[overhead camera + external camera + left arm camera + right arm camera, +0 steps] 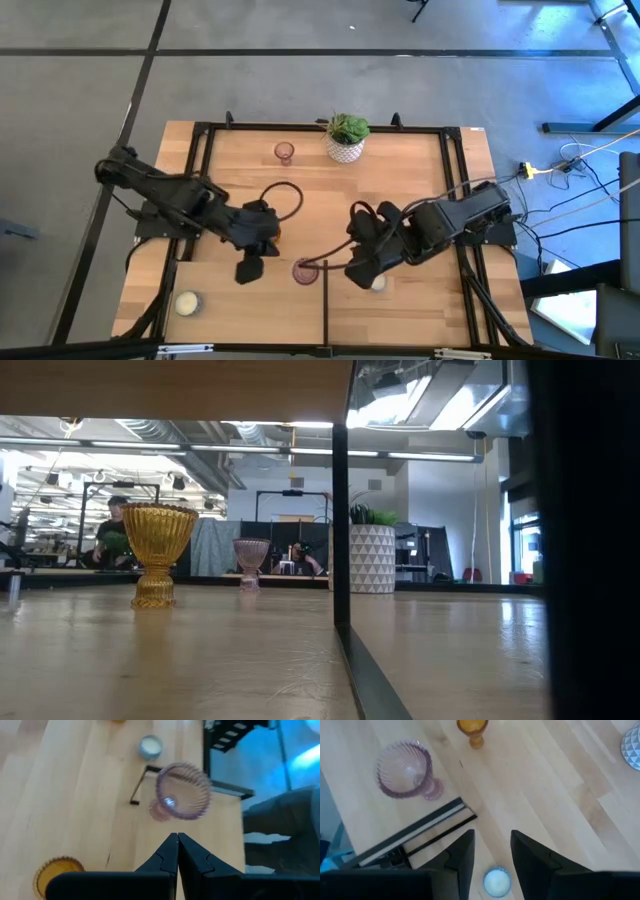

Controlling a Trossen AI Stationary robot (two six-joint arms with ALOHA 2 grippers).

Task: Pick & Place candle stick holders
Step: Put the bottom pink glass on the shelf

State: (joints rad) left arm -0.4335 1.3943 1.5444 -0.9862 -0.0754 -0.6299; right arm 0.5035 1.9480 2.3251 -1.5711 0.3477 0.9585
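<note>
Wooden worktop [400, 190]: my right end effector [491, 851] hovers part-open, empty, over a white holder [497, 882] to straddle it; left end effector [177, 851] moves shut, empty.

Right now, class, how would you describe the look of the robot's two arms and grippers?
Both arms are dark, jointed and chunky, with black cables looping beside them. The left gripper has two black angular fingers with stepped inner edges; the right gripper has two broad black fingers.

From above, the right gripper [362, 275] covers most of a white holder [378, 284], the left arm hides the amber holder [158, 552], and the plant pot [632, 745] is cut by the wrist picture's edge
</note>
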